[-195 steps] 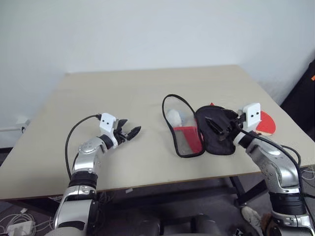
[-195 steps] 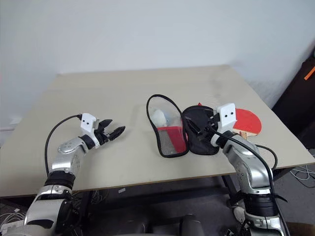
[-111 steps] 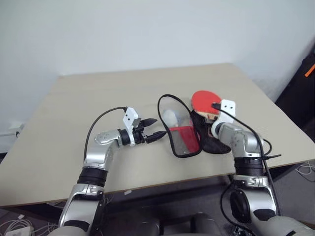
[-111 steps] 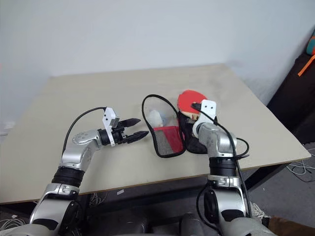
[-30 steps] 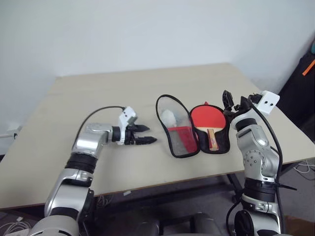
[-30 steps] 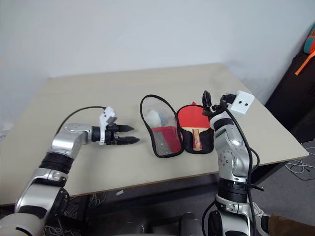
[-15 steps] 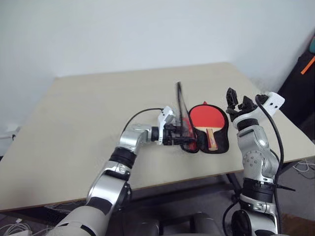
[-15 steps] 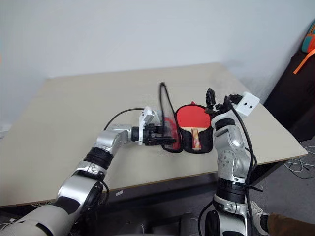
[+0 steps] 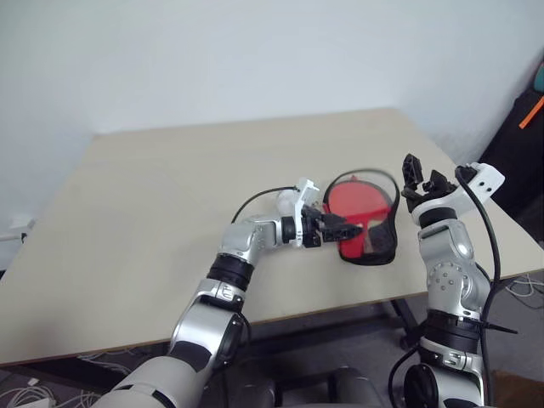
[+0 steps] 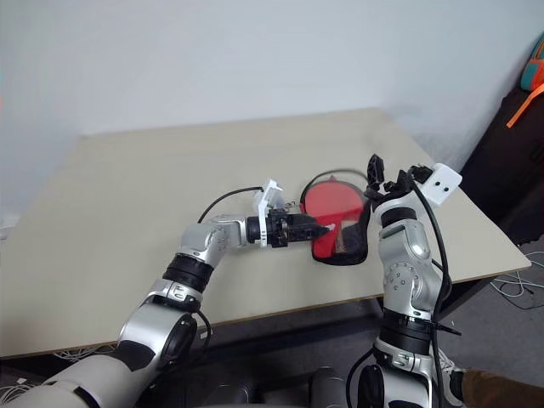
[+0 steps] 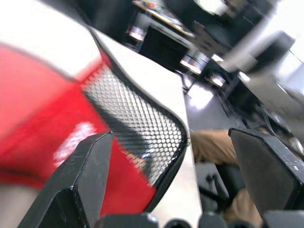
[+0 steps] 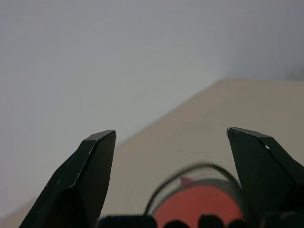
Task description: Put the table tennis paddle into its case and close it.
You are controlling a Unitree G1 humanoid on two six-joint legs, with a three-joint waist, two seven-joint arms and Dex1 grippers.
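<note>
1. Table tennis paddle (image 9: 355, 202) lies inside the case (image 9: 380, 244), near the table's (image 9: 153, 204) right front edge.
2. Case flap is partly folded over the paddle; red face visible through the mesh.
3. Left gripper (image 9: 338, 228) reaches across at the case flap, fingers spread; contact cannot be told.
4. Right gripper (image 9: 422, 172) is raised just right of the case, fingers apart, holding nothing.

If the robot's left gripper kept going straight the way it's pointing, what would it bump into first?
Most likely the case: the left gripper points sideways at its half-folded flap, fingers open, already right against it.
</note>
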